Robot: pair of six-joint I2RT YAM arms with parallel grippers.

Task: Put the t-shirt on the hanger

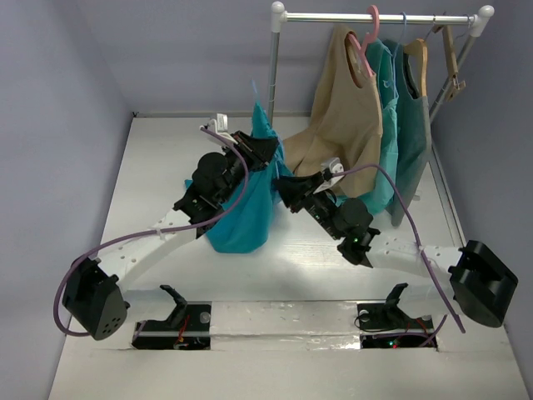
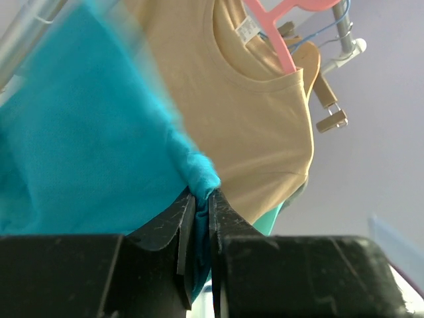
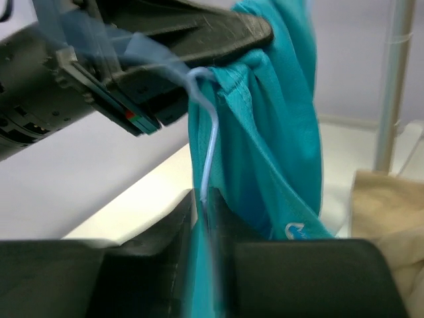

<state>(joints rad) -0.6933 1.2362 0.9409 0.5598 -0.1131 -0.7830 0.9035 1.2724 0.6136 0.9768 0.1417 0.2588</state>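
Note:
The teal-blue t-shirt (image 1: 244,212) hangs bunched in the air between my two grippers, its lower end near the table. My left gripper (image 1: 265,151) is shut on a fold of its top edge, seen close up in the left wrist view (image 2: 201,196) where blue cloth (image 2: 79,152) fills the left. My right gripper (image 1: 288,190) sits just right of the shirt. In the right wrist view it (image 3: 202,199) is slightly open and opening, with the thin light-blue hanger (image 3: 210,142) wire between its fingers. The hanger's thin tip (image 1: 252,90) pokes up above the shirt.
A clothes rail (image 1: 375,17) stands at the back right with a beige shirt (image 1: 346,117) on a thick pink hanger (image 1: 366,42), greener teal tops (image 1: 408,125) and a wooden clip hanger (image 1: 450,58). Its left post (image 1: 273,67) rises just behind the shirt.

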